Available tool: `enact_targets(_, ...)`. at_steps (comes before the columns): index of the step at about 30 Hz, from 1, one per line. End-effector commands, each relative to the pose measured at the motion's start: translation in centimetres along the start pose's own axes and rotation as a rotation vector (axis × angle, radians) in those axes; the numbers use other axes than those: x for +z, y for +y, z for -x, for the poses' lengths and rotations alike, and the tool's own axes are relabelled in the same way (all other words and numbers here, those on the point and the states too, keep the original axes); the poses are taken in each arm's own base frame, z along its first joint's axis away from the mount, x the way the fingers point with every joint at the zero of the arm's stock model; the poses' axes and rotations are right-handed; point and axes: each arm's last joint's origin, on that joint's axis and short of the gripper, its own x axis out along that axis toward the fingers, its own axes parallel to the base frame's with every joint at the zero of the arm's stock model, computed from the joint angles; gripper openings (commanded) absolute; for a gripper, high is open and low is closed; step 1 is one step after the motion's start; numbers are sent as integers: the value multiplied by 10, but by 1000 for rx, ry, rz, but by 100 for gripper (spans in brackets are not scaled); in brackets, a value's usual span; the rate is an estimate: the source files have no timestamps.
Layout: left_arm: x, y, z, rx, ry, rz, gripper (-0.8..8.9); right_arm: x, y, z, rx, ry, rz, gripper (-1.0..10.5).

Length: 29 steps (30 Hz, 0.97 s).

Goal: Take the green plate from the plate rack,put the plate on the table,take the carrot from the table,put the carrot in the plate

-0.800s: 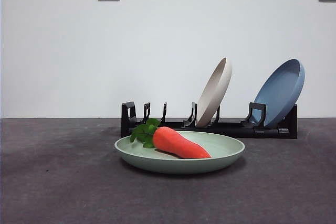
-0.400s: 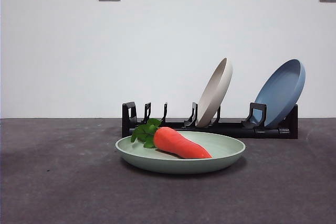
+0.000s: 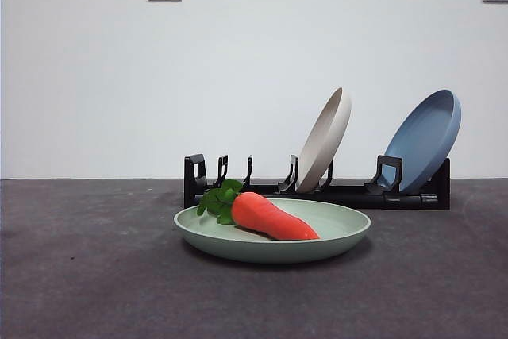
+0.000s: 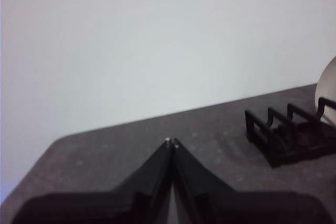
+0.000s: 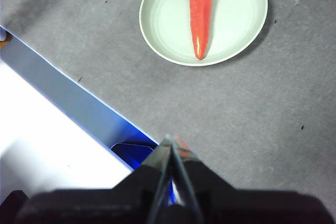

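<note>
Carrot (image 3: 274,217), orange-red tapered toy with green leaves, lies inside the pale mint-green matte plate (image 3: 341,240), flat on the dark grey table (image 3: 95,275), well ahead of the right gripper (image 5: 172,141), pressed together and empty. Task appears complete. Farther off, the black pronged rack (image 3: 349,194); well away from it the left gripper (image 4: 171,142), pressed together. Leaves are cut off in the right wrist view.

Even, soft light filled the front view, which was sharp. The green plate (image 3: 272,242) cast a faint shadow on the table (image 3: 95,275). Both wrist views' near foregrounds were blurred.
</note>
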Motion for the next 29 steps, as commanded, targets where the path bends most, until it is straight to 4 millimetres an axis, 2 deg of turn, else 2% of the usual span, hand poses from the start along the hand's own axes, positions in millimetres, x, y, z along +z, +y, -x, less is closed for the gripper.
enact_targets(1, -19, -2, 1, 7, 26, 25, -3, 0, 0, -1, 1, -4, 2, 1)
enact_targets(7, -45, -5, 2, 8, 78, 51, -3, 0, 0, -1, 1, -4, 2, 1)
enact_targets(17, -69, -9, 9, -17, 283, 93, -3, 0, 0, -1, 1, -4, 3, 1)
enact_targets(29, -68, -9, 9, -10, 274, 116, -3, 0, 0, -1, 1, -4, 2, 1)
